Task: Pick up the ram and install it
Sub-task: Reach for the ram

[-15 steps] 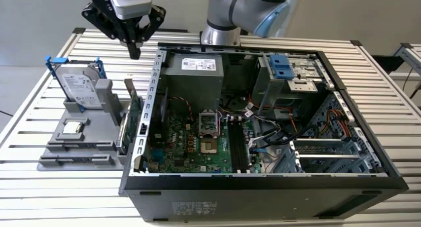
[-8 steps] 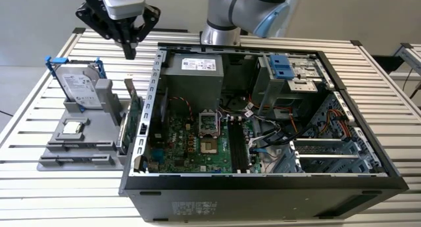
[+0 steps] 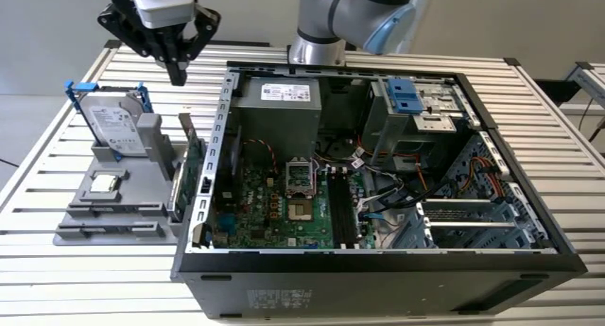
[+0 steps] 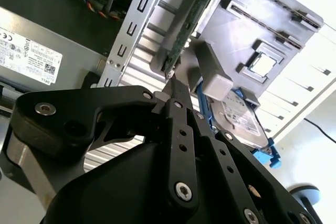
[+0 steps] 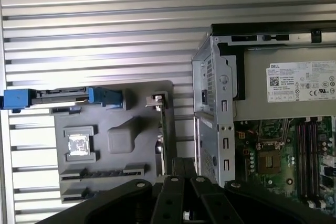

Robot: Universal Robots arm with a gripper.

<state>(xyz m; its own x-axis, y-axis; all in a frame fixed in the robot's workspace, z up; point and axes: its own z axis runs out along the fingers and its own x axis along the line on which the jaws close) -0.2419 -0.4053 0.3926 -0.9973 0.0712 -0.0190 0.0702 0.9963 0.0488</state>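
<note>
1. Ram (image 5: 103,172) is not yet in the open tower case (image 3: 378,269), the largest item on the slatted worktop (image 3: 95,276); the motherboard's black memory slots (image 3: 342,209) look empty.
2. Grey parts tray (image 3: 146,195), beside the case on the exterior view's left, carries an upright hard drive (image 3: 113,124) and a green expansion card (image 3: 195,170) on edge.
3. Gripper (image 3: 177,78) hovers over the tray's far end, jaws closed together and holding nothing.
4. Ram appears to sit edge-up in a slotted holder at the tray's near end, well apart from the jaws, its long axis crosswise to the card; little of it can be made out.
5. White printed labels mark the power supply (image 3: 285,92) and the hard drive.
</note>
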